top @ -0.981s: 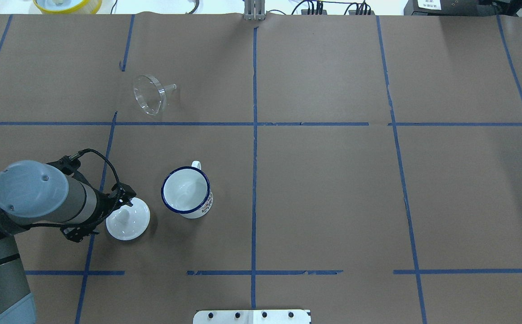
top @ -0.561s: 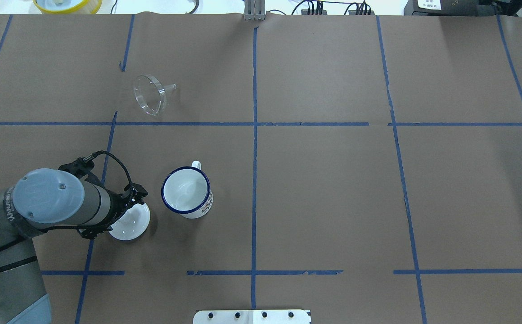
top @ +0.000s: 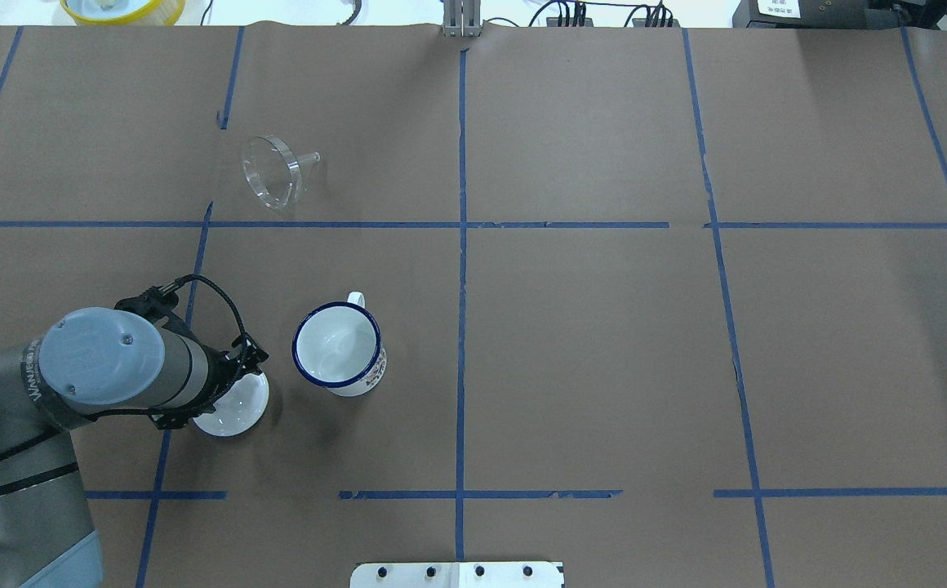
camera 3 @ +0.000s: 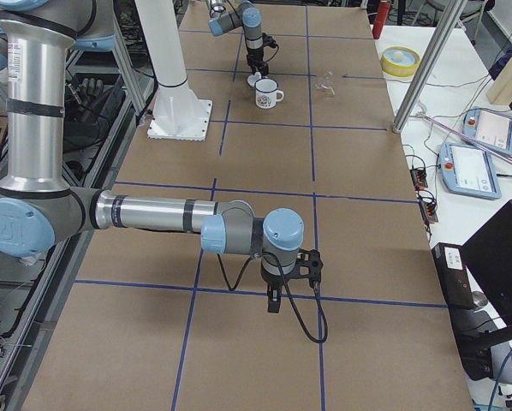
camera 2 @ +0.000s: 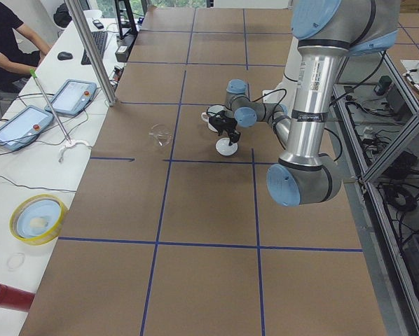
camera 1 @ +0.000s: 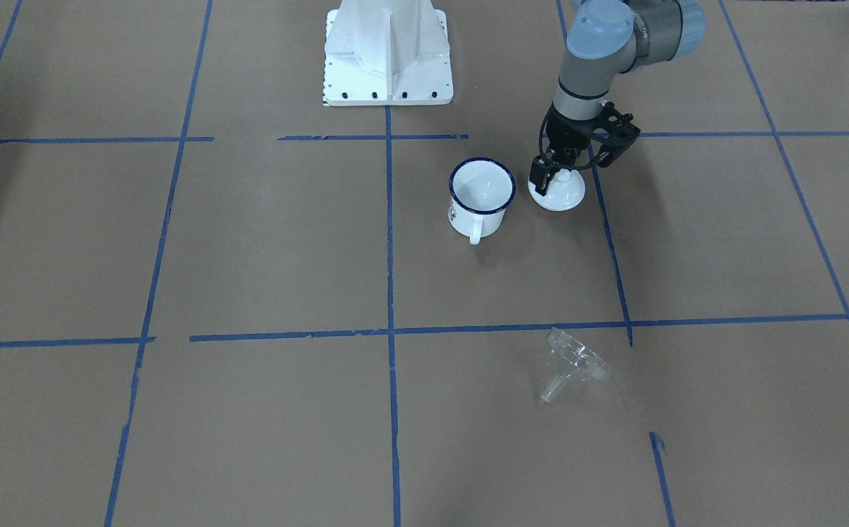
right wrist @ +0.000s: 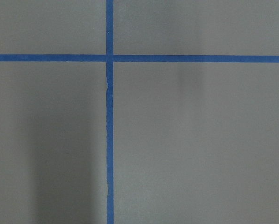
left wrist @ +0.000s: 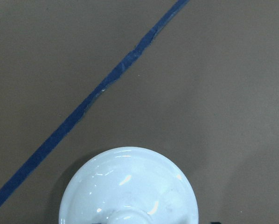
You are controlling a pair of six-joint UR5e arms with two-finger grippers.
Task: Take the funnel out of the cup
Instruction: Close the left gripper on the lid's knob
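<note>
The clear funnel (top: 271,171) lies on its side on the brown paper, far from the cup, and shows in the front view (camera 1: 574,362) too. The white cup (top: 336,347) with a blue rim stands upright and empty (camera 1: 479,194). My left gripper (camera 1: 560,172) hangs over a white knobbed lid (top: 241,408) left of the cup, its fingers apart on either side of the knob. The left wrist view shows the lid (left wrist: 128,186) close below. My right gripper (camera 3: 273,301) hovers over bare paper far to the right; it is open.
The robot's white base plate (top: 457,574) sits at the near table edge. A yellow bowl (top: 122,8) stands beyond the far left edge. Blue tape lines divide the paper into squares. An operator and tablets (camera 2: 27,122) are beside the table's far side.
My left arm has moved slightly down and to the right, over the lid, and now covers the lid's knob. The funnel and cup have not moved.
</note>
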